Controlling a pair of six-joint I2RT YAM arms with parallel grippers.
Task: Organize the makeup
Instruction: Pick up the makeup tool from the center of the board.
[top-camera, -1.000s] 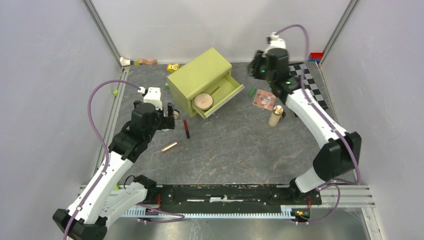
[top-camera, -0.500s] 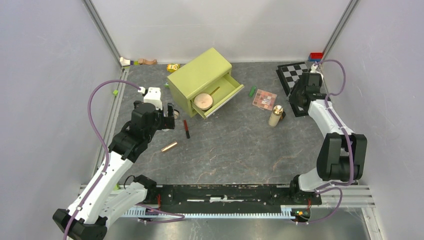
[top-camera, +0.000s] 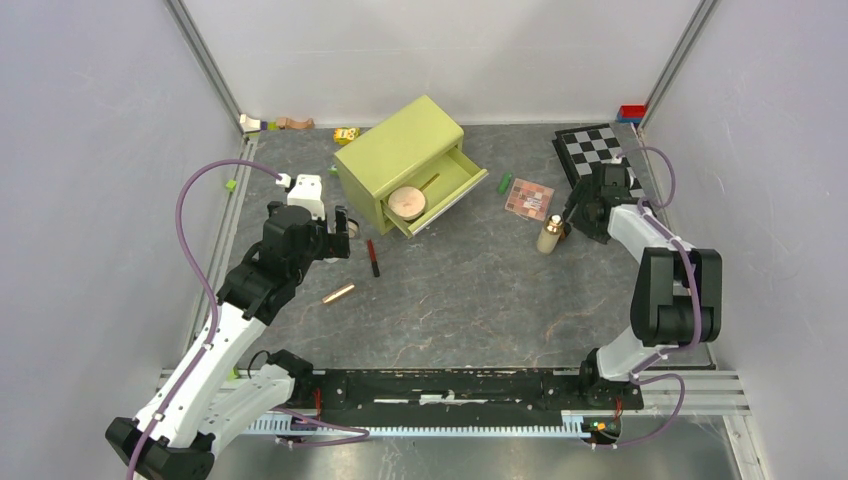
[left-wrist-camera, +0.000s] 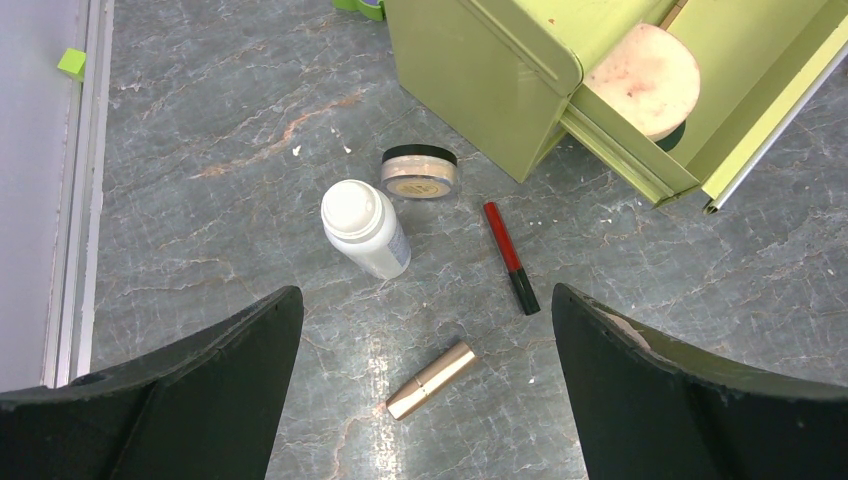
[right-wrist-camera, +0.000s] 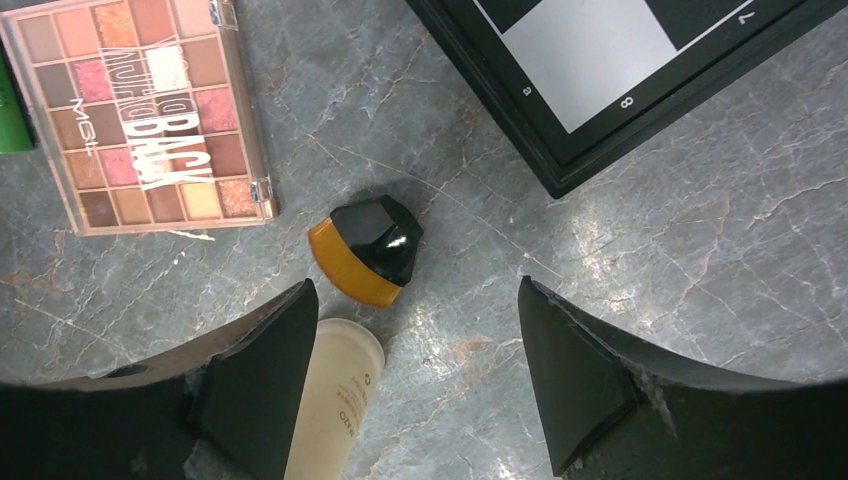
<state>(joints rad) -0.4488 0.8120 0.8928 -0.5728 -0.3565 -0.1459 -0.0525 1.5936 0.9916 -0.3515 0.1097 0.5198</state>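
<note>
The right end effector hangs low near the right edge of the desk, with its fingers apart and nothing between them. Just ahead of it lies a small amber brush with a black handle. A cream bottle is at the finger on the palette side; I cannot tell if they touch. I judge that the step is to take one of these two, most likely the brush, and bring it to the open drawer of the green box.

To do this well, the fingers should first be centred on the brush, because it now sits nearer to one finger. Closing from here could push the cream bottle or tip it. The palette and the board are near, so the descent should be straight.

The left end effector is spread wide and empty. It hovers above the white bottle, a compact, the pencil and the tube, which lie between the box and the left edge.

Only the top view shows both arms, the path to the drawer and the whole of a green stick beside the palette. Only the right wrist view shows the brush clearly; from above it is a dark spot by the cream bottle. The left wrist view shows the white bottle and the compact apart, while from above the arm mostly hides them.
</note>
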